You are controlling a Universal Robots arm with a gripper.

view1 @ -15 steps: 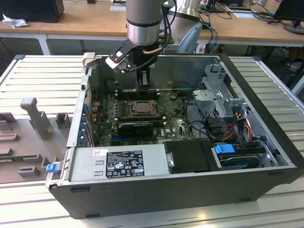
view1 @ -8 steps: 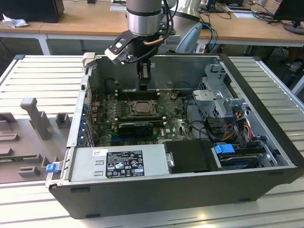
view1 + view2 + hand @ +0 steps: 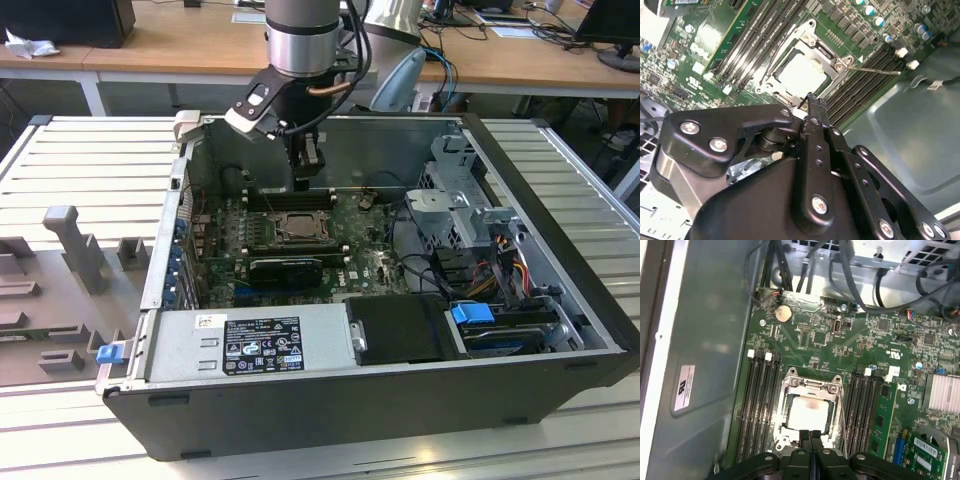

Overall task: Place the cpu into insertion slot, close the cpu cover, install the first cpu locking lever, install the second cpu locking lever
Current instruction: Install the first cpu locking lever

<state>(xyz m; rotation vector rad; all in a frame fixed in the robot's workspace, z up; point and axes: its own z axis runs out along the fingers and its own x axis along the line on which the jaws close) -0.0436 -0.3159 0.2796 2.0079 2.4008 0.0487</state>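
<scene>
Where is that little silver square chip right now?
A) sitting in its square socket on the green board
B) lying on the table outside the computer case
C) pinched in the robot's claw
A: in the first wrist view the chip lies flat in the socket, and the closed gripper at its edge holds nothing.

Closed fingers [image 3: 816,124] near the cpu [image 3: 801,75]

- A ribbed, silvery tabletop [image 3: 90,170] spread beneath the scene.
- A grey moulded fixture [image 3: 60,290] sat on it at the exterior view's left.
- Long wooden desks [image 3: 170,45] stood behind.
- Crumpled white paper [image 3: 30,46] lay beside a dark box [image 3: 70,20].
- Tangled cables [image 3: 450,45] trailed across the desk at the exterior view's right.
</scene>
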